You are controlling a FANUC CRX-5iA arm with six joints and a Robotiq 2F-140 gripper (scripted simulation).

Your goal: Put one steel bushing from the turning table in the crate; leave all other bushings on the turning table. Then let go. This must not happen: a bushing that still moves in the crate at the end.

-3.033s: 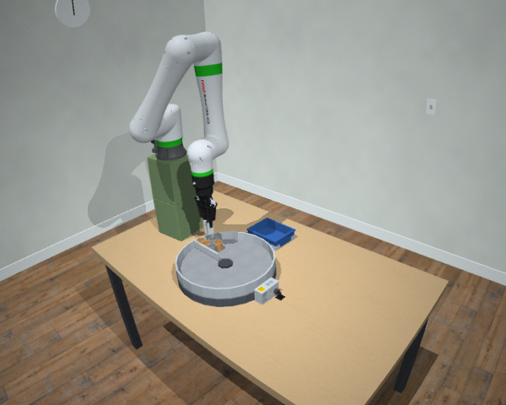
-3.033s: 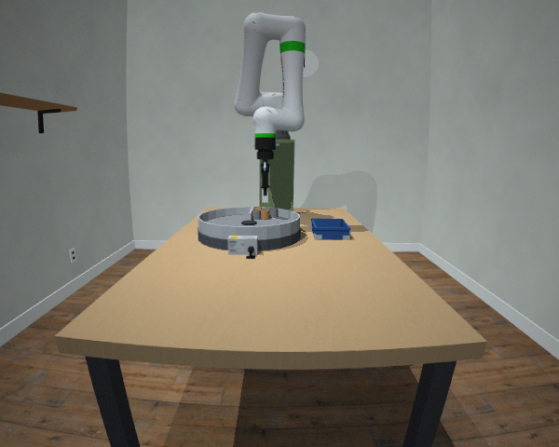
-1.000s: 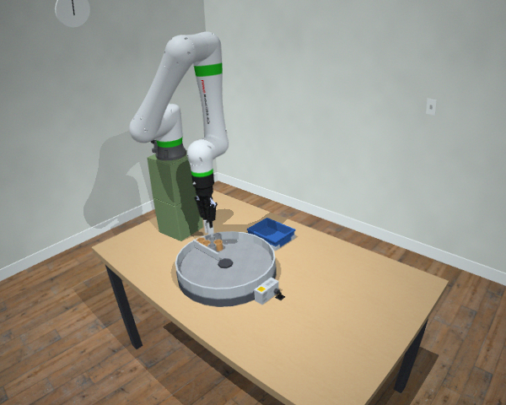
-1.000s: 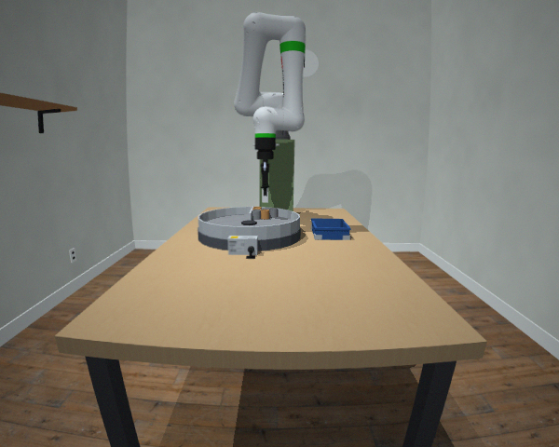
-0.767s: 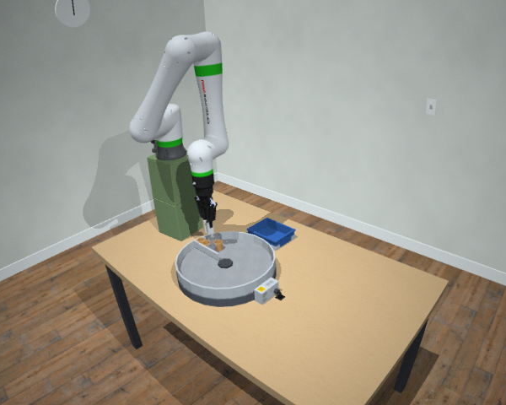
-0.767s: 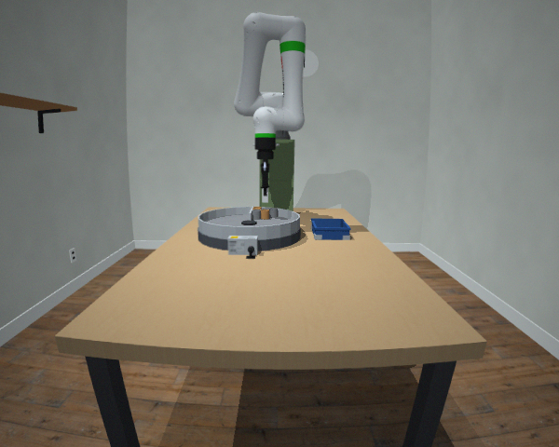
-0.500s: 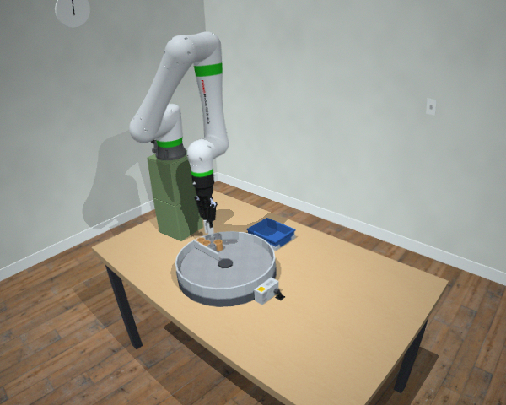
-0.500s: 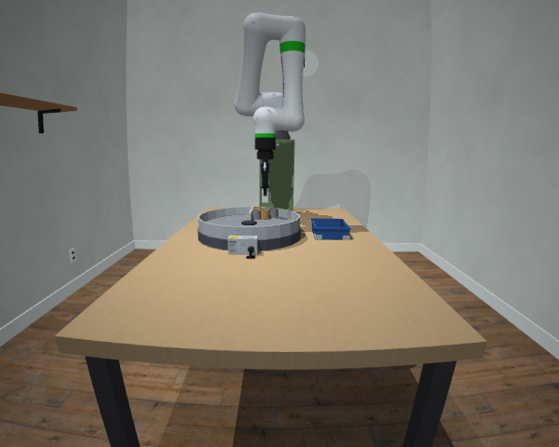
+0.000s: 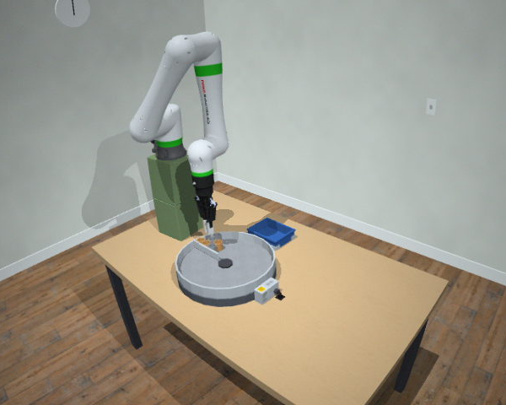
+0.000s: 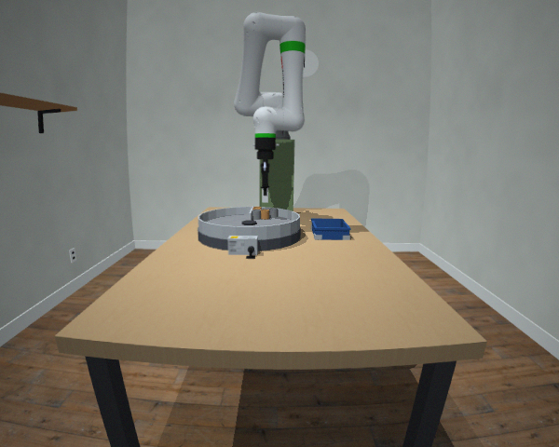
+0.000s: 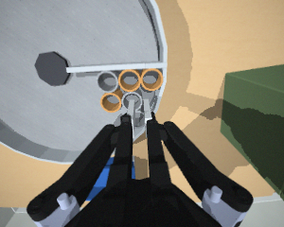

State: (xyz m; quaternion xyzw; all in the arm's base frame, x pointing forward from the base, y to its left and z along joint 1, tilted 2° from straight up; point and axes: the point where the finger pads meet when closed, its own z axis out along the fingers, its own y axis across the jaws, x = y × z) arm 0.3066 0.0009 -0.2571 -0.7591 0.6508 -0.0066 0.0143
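My gripper (image 9: 208, 228) (image 10: 265, 197) (image 11: 139, 107) points down above the back of the turning table (image 9: 244, 275) (image 10: 222, 233) (image 11: 85, 28). Its fingers are slightly open, with a narrow gap and nothing between them. One grey steel bushing (image 11: 108, 72) stands beside the divider bar; another steel bushing (image 11: 124, 101) is below the left fingertip. More grey shapes beside and behind the fingers are partly hidden. Three orange bushings stand close by: one orange bushing (image 9: 218, 245) (image 10: 265, 214) (image 11: 111, 111) apart, two against the divider. The blue crate (image 9: 274, 238) (image 10: 331, 234) (image 11: 100, 180) shows no bushing inside.
The divider bar (image 9: 207, 250) (image 11: 114, 67) runs from the dark hub (image 9: 224, 263) (image 10: 249, 223) (image 11: 52, 68) to the raised rim. The green pedestal (image 9: 168, 218) (image 11: 260, 109) stands behind the turning table. A grey control box (image 9: 266, 291) (image 10: 242, 245) sits at its front.
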